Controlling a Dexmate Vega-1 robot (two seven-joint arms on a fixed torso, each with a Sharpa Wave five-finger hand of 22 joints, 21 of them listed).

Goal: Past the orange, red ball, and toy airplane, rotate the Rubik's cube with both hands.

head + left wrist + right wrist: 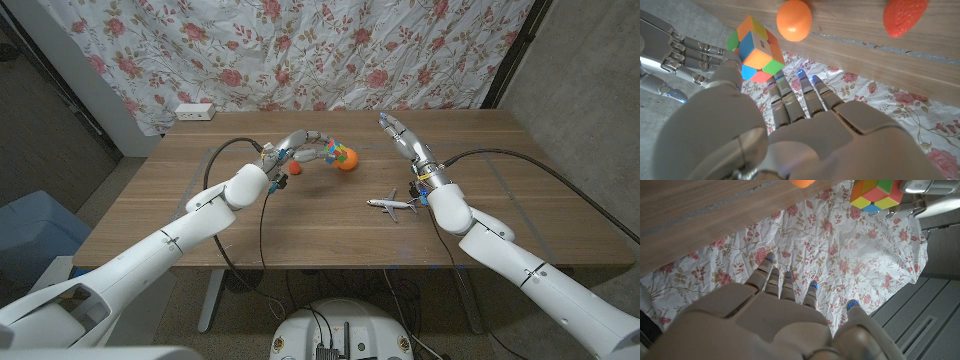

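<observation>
My left hand (303, 143) holds the multicoloured Rubik's cube (331, 152) in its fingertips, well above the table and, in the head view, right beside the orange (347, 159). In the left wrist view the cube (756, 50) sits between my left hand's (790, 130) thumb and fingers, with the orange (794, 20) and the red ball (905, 17) behind it. The red ball (282, 181) lies under my left wrist. The white toy airplane (392, 206) lies nearer the front, right of centre. My right hand (401, 135) is raised with fingers stretched out, holding nothing, a short way right of the cube (875, 192).
The wooden table (300, 235) has bare room in front and at both sides. Black cables (215, 165) run over it beside each arm. A floral curtain (300, 50) hangs behind the far edge, and a white power strip (194, 112) sits at the back left.
</observation>
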